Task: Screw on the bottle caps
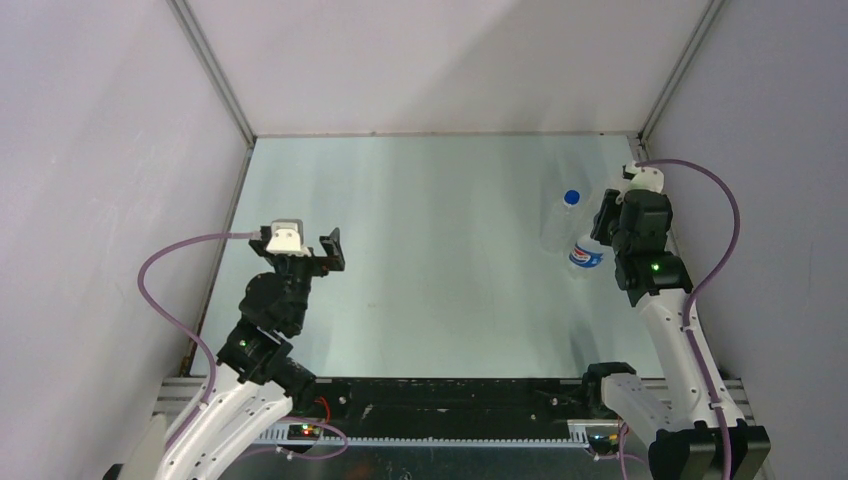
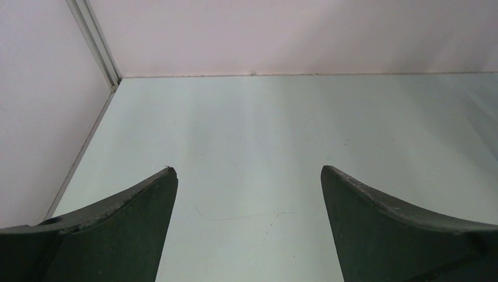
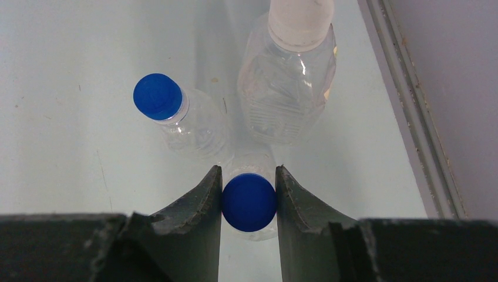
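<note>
1. Right gripper (image 3: pixel 248 176) is clamped across the blue cap (image 3: pixel 249 202), which sits on the neck of the Pepsi bottle (image 1: pixel 585 257) at the far right of the table (image 1: pixel 420 250). Both fingers touch the cap's sides.
2. Left gripper (image 2: pixel 248 170) is spread wide with nothing between its fingers. It hangs over bare table on the left, well apart from all the bottles.
3. Plain clear bottle (image 3: pixel 194 126), wearing a second blue cap (image 3: pixel 157 97), stands just beside one right finger. The white-capped bottle (image 3: pixel 288 88) stands just behind.
4. Risk: nothing braces the Pepsi bottle, so a twist may spin bottle and cap together or tip it. The plastic looks light and likely to slide.
5. Risk: a crooked cap would cross-thread. I cannot tell the seating from here.
6. Risk: wrist rotation could sweep a finger into the plain clear bottle and topple it.
7. Room: the side wall's rail (image 3: pixel 411 117) is near on the right, leaving little clearance. The table is open toward centre and left, which is the easier side for the left arm to approach.
</note>
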Robot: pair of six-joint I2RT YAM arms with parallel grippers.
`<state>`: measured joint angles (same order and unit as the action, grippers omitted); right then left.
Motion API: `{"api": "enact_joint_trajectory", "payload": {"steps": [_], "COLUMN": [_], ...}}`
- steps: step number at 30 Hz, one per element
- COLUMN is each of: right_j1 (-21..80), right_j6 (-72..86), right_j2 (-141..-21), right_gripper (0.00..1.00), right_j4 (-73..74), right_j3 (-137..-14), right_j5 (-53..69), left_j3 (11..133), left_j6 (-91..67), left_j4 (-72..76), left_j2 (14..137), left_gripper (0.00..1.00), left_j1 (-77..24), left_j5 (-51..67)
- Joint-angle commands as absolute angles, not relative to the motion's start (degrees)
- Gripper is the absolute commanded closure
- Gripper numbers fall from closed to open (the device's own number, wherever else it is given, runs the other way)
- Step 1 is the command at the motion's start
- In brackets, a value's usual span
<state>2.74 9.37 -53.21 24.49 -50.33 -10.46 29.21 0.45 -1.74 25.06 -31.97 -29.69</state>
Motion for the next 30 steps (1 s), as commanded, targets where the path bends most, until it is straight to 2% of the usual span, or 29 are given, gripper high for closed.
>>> {"api": "enact_joint_trajectory", "payload": {"steps": [1, 8, 26, 28, 29, 30], "right_j1": [2.47, 2.37, 2.29, 2.29, 2.29, 2.29], "right_j6": [8.76, 8.96, 9.31, 9.32, 9.32, 9.27], "right_j2": [-53.92, -54.27, -49.82, -47.85, -46.18, -45.32], "right_gripper": [0.65, 0.51, 0.32, 0.24, 0.10, 0.05], "right_j4": [25.30, 25.48, 27.89, 29.75, 30.88, 31.44], "right_j3": [-50.63, -50.62, -51.88, -53.07, -53.52, -54.36], "right_j5": [-10.26, -10.75, -13.52, -13.81, -13.80, -13.93], "left_j3": [29.09, 29.09, 29.68, 30.57, 31.40, 31.91], "left_j6": [1.25, 1.15, 0.38, 0.35, 0.35, 0.35], "left_j4": [0.35, 0.38, -1.74, -2.47, -2.77, -3.48], "left_j2": [24.61, 24.83, 25.27, 25.68, 25.91, 26.01], "left_gripper": [0.02, 0.02, 0.02, 0.02, 0.02, 0.02], "left_j1": [-31.42, -31.46, -31.46, -31.46, -31.46, -31.46], "left_j5": [-28.83, -28.54, -27.94, -27.54, -27.43, -27.43]}}
